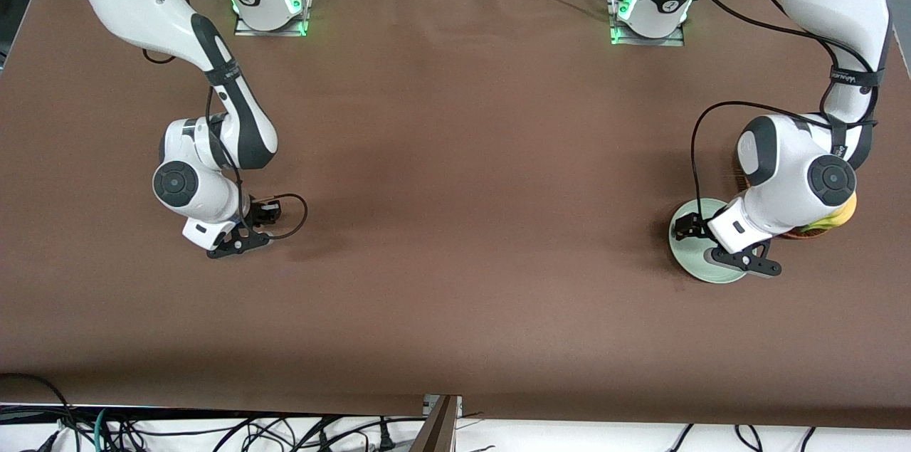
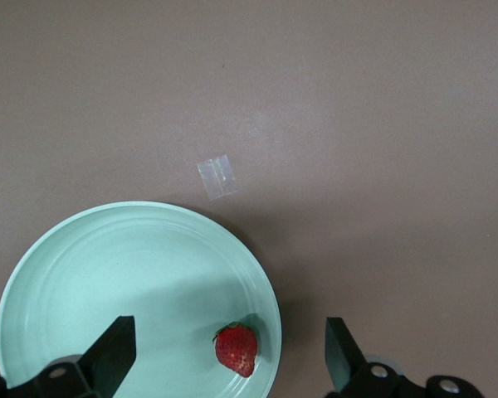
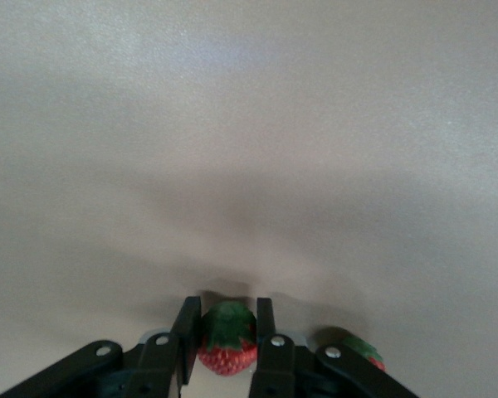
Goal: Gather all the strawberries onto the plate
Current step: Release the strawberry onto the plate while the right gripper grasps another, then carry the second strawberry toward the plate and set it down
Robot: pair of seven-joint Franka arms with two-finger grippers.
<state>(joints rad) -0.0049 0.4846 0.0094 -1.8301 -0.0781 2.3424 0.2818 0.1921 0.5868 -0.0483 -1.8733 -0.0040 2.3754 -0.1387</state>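
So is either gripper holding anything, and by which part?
The right gripper is shut on a strawberry, pinching its sides. The left gripper is open over the plate, holding nothing.

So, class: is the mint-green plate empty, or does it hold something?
Not empty. The plate holds one strawberry near its rim, seen in the left wrist view between the open fingers of the left gripper above it.

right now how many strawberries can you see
3. One strawberry lies in the mint-green plate under the open left pincer. One is clamped in the right pincer, with another beside it on the table. That last one is partly hidden by the pincer.
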